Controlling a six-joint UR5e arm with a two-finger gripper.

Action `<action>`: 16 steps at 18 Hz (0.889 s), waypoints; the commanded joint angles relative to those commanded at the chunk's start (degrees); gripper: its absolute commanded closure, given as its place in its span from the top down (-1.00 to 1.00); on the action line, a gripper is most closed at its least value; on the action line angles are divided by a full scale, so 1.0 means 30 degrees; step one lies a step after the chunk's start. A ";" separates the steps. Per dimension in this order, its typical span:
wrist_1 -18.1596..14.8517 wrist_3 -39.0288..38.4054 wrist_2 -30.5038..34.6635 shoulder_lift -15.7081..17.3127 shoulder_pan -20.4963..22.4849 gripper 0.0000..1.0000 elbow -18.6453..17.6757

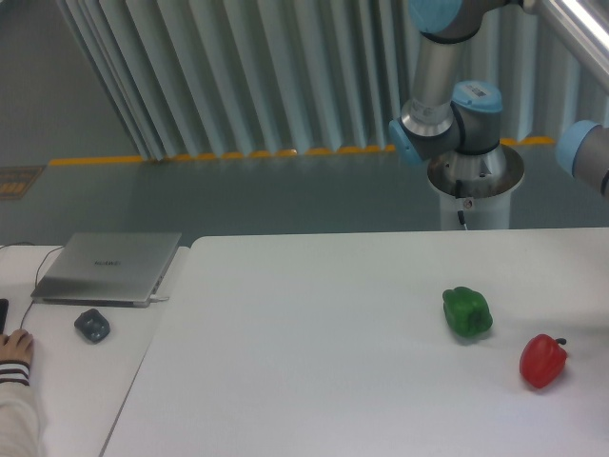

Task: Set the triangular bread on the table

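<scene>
The triangular bread is out of view. The white table [314, 324] fills the lower middle and right of the camera view. Only the robot arm's base [473, 176] and its upper links [440, 76] show behind the table's far edge, with a wrist joint [585, 157] at the right border. The gripper itself lies beyond the right edge of the frame.
A green pepper [467, 311] and a red pepper [543, 360] rest on the table's right side. On the narrower white desk [67, 381] at left sit a closed grey laptop [108, 268] and a dark mouse [92, 325]. A person's hand [16, 347] lies at the lower left corner.
</scene>
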 joint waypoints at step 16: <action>-0.4100 -0.0412 -0.5119 0.0525 0.0791 -1.00 0.2754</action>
